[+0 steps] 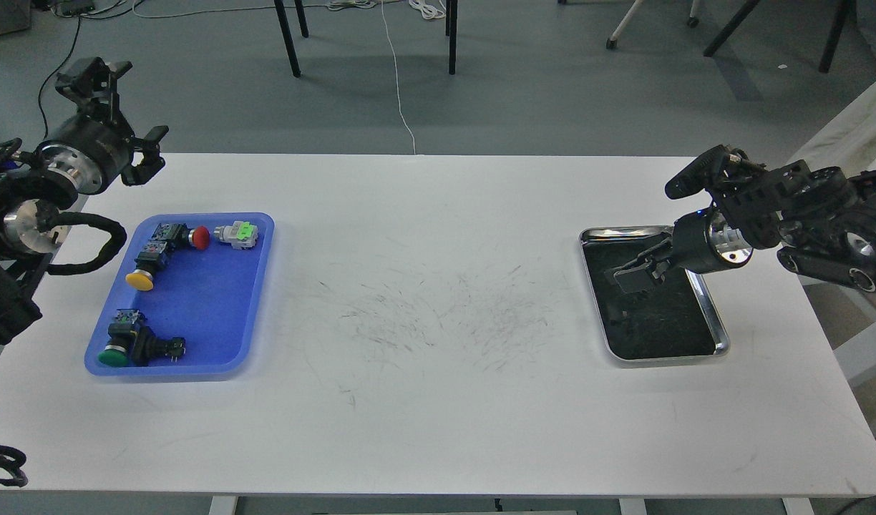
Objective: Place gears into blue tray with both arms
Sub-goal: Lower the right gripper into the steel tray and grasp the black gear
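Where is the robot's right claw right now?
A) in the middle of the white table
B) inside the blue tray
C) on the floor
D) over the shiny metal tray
D: the right gripper reaches over the dark bottom of the steel tray, far from the blue tray on the other side of the table.
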Controlling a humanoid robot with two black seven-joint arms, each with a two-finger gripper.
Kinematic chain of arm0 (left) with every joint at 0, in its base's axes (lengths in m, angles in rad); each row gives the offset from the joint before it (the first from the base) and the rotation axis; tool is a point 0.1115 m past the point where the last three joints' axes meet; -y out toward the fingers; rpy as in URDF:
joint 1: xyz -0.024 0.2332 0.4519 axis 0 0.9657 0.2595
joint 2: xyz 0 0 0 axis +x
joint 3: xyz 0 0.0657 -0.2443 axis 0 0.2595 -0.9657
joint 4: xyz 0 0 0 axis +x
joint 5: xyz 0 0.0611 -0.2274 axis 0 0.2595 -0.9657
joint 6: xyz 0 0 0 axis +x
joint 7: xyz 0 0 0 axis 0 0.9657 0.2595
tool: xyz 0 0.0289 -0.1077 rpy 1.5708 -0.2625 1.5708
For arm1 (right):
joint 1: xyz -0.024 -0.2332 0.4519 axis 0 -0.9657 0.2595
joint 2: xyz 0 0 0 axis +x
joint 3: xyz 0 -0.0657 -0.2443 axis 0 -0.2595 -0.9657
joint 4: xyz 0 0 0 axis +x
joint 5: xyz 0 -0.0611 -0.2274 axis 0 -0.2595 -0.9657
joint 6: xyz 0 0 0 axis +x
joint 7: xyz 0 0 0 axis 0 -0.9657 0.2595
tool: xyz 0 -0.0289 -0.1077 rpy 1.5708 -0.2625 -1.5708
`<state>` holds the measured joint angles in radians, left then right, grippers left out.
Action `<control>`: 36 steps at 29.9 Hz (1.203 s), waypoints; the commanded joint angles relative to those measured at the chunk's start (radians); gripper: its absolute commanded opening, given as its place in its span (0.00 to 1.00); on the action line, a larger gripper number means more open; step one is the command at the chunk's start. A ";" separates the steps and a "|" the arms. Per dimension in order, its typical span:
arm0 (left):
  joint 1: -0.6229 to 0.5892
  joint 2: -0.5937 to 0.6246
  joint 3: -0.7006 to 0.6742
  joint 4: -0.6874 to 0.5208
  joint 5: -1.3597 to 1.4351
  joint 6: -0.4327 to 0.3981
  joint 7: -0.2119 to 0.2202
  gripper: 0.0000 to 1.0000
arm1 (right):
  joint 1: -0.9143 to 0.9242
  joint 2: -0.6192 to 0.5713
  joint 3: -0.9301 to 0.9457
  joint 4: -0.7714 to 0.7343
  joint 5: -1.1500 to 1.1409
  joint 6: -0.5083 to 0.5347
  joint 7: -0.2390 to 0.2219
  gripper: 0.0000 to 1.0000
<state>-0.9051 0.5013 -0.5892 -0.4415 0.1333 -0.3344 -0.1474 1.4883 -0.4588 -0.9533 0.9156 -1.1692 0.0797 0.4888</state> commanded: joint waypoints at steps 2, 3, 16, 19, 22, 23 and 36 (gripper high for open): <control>0.000 -0.004 -0.001 0.000 0.000 0.000 0.000 0.99 | -0.014 -0.008 -0.010 -0.006 -0.010 0.000 0.000 0.93; 0.000 -0.004 -0.001 0.000 -0.001 0.000 0.000 0.99 | -0.016 -0.008 -0.013 -0.006 -0.012 0.000 0.000 0.93; 0.002 0.002 0.000 0.000 0.000 0.002 0.000 0.99 | -0.094 0.015 -0.013 -0.107 -0.010 0.002 0.000 0.84; 0.002 0.000 -0.001 0.000 0.000 0.002 0.000 0.99 | -0.100 0.031 -0.013 -0.132 -0.010 0.003 0.000 0.78; 0.002 0.000 -0.001 0.000 -0.001 0.002 0.000 0.99 | -0.118 0.043 -0.012 -0.138 -0.010 0.003 0.000 0.77; 0.002 0.000 -0.001 0.000 0.000 0.002 0.000 0.99 | -0.121 0.045 -0.012 -0.138 -0.009 0.003 0.000 0.76; 0.006 0.000 -0.001 0.000 -0.001 0.002 0.000 0.99 | -0.154 0.062 -0.010 -0.198 -0.007 0.009 0.000 0.64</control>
<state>-0.9007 0.5016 -0.5904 -0.4407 0.1322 -0.3328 -0.1473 1.3371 -0.3980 -0.9635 0.7229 -1.1767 0.0888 0.4887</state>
